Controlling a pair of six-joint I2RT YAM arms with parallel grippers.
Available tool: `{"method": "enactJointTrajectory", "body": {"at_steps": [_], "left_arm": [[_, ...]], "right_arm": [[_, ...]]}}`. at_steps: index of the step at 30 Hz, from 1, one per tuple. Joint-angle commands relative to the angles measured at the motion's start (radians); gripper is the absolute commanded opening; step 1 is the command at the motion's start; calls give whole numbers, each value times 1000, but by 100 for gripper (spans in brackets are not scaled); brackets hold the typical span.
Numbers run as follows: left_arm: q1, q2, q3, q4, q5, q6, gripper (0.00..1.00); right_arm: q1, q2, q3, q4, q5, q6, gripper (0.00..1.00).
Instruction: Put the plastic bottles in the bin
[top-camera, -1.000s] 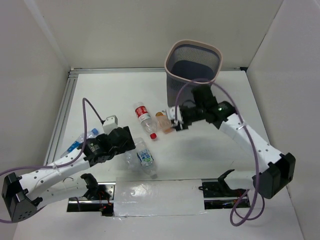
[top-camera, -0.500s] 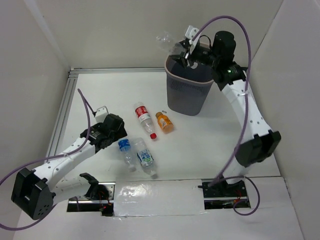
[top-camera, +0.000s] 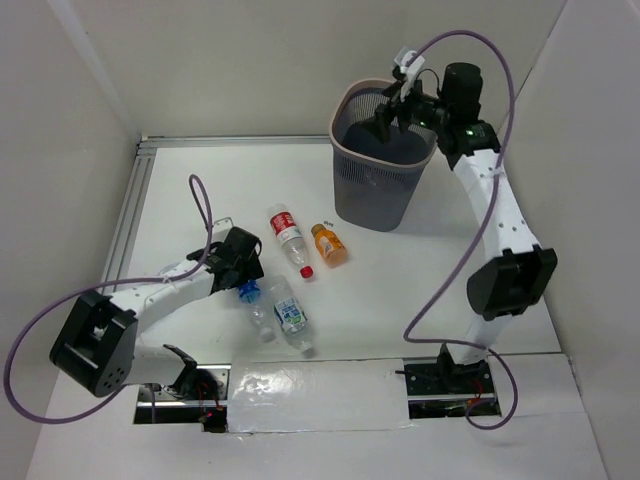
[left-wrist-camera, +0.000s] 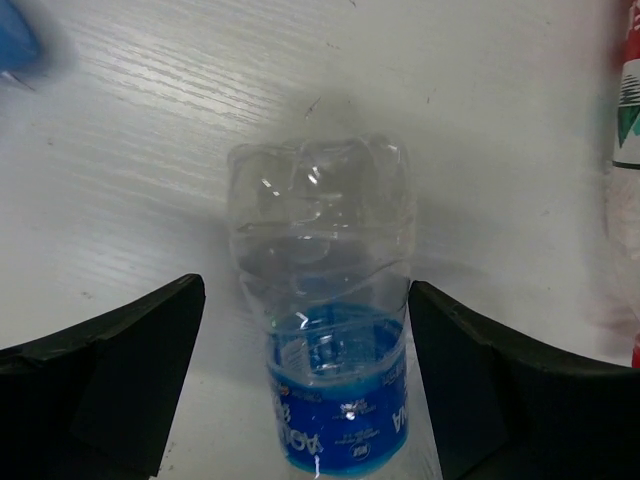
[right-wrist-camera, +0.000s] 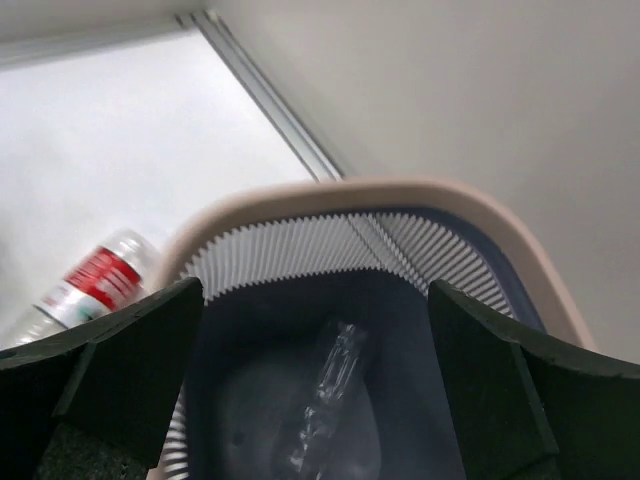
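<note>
A clear bottle (right-wrist-camera: 328, 400) lies inside the bin (right-wrist-camera: 380, 190). The right gripper (top-camera: 392, 112) hangs over it, fingers apart, holding nothing. A blue-label bottle (left-wrist-camera: 330, 330) lies on the table (left-wrist-camera: 120, 150) between the wide-open fingers of the left gripper (top-camera: 243, 268). The red-label bottle (top-camera: 286, 232), orange bottle (top-camera: 329, 243) and green-label bottle (top-camera: 291, 316) lie nearby.

One bin (top-camera: 385, 195); six plastic bottles (red-label (top-camera: 286, 229), orange (top-camera: 329, 245), two blue-label (top-camera: 256, 306), green-blue-label (top-camera: 290, 315), clear one inside (right-wrist-camera: 328, 400)); two arms (top-camera: 160, 297) (top-camera: 497, 205).

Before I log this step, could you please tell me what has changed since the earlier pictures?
The right fingers carried the unlabelled bottle up over the bin and let it go; it now lies inside. The left fingers came down and now straddle a blue-label bottle, open. The red-label bottle, orange bottle and green-blue bottle stayed put.
</note>
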Motion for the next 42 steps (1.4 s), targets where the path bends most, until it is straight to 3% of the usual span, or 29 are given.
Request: {"method": "enactJointTrajectory", "body": {"at_steps": [1,3,4,6,9,10,12,14,15,17,21,26,30,36,42], "left_arm": [[4,69,7,53,18,13,92],[4,91,7,53,32,13,77],[-6,91,7,53,41,13,61],[-6,77,7,53,41,13,43],[-26,-9,47,-2,41,24,24],[-26,-41,85,-37,41,50,21],[-35,-136,142,-66,41,76,16],[-46,-179,257,-80,41,126,13],[-46,-190,303,-89,41,145,13],[-46,-181,449,-89,80,203,8],[-46,-78,677,82,240,304,7],[-66,180,1008,317,455,344,7],[-86,387,1229,496,522,323,7],[-112,575,1300,878,422,173,12],[-189,816,1544,932,132,265,22]], "right_arm": [[-1,-200,-13,38,-127,81,100],[-1,-237,-22,0,-216,100,100],[-1,-271,-34,-13,-245,101,100],[-1,-300,-66,-74,-308,101,96],[8,-375,-166,-140,-328,44,84],[8,-400,-203,-140,-328,29,67],[8,-470,-316,-140,-318,7,44],[8,-539,-391,-140,-307,-42,22],[8,-562,-468,-157,-292,-65,16],[8,-607,-545,-157,-281,-94,8],[8,-719,-726,-191,-244,-137,0],[8,-835,-876,-282,-244,-290,0],[17,-868,-988,-350,-201,-389,8],[17,-903,-1067,-370,-213,-400,8],[8,-955,-1107,-388,-213,-390,8]]}}
